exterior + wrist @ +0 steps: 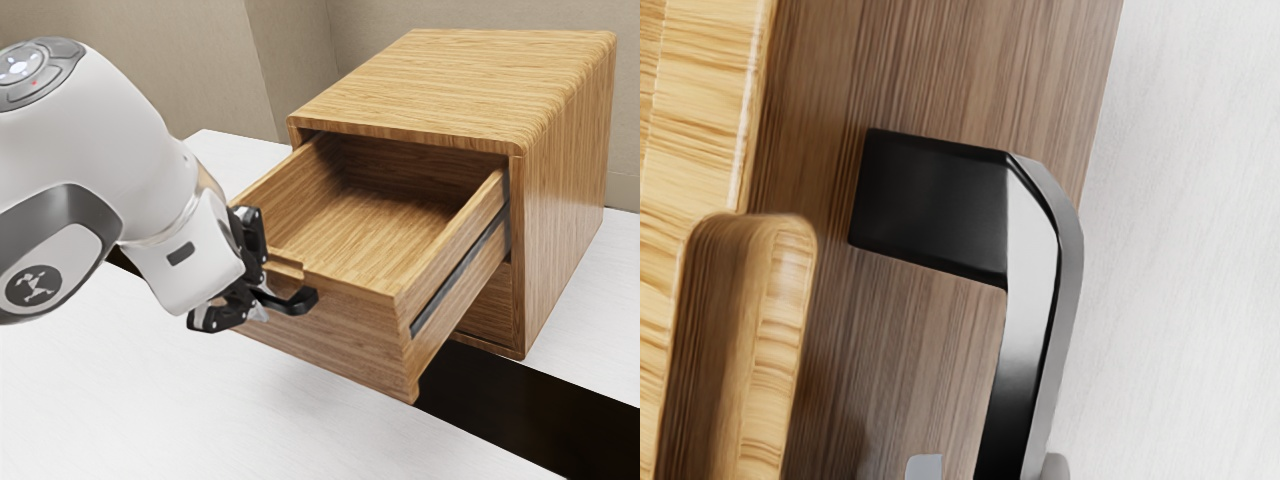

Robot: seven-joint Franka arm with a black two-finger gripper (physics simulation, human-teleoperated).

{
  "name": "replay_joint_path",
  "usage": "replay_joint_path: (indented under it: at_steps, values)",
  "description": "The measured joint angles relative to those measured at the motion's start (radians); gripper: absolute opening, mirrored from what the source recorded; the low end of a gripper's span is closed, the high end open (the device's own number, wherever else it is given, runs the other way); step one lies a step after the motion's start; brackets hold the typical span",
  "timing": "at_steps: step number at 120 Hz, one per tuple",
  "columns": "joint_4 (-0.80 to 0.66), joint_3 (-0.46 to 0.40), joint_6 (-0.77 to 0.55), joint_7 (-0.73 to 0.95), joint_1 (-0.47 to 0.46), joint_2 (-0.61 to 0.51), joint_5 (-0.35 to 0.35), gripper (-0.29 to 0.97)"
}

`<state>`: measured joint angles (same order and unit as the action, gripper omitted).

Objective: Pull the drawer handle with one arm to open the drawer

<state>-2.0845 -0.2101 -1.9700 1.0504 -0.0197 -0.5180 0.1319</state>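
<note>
The bamboo cabinet point(470, 80) stands on the white table, and its top drawer point(380, 225) is pulled well out toward the exterior view's left. On the drawer front point(340, 335) sits a black bar handle point(295, 298). My gripper point(250, 306) is around the handle's bar, not shut on it. In the wrist view the black handle point(1030, 300) runs down the wood front, and a grey fingertip point(925, 467) shows on either side of the bar. The drawer holds nothing.
White table point(150, 410) extends under my arm. A dark gap point(520, 410) between table sections lies below the open drawer. A lower drawer front point(495, 310) stays recessed in the cabinet. Beige walls stand behind.
</note>
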Motion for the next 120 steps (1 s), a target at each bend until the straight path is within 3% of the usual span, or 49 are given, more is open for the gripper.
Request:
replay_joint_path:
  at_steps: [25, 32, 56, 94, 108, 114, 120]
  values:
    - [0.000, -0.001, 0.016, -0.003, 0.002, -0.001, -0.004, -0.11]
    - [0.000, -0.002, 0.022, -0.003, 0.002, -0.001, -0.006, -0.04]
    - [0.002, -0.002, 0.033, -0.002, 0.002, -0.002, -0.013, -0.01]
    - [0.037, -0.019, 0.051, 0.002, 0.001, -0.003, -0.039, 0.20]
    - [0.225, -0.050, 0.123, 0.003, 0.002, 0.033, -0.045, 0.24]
    - [0.426, -0.043, 0.197, -0.004, 0.015, 0.153, -0.052, 0.27]
    - [0.675, 0.023, 0.305, -0.036, 0.032, 0.313, -0.058, 0.35]
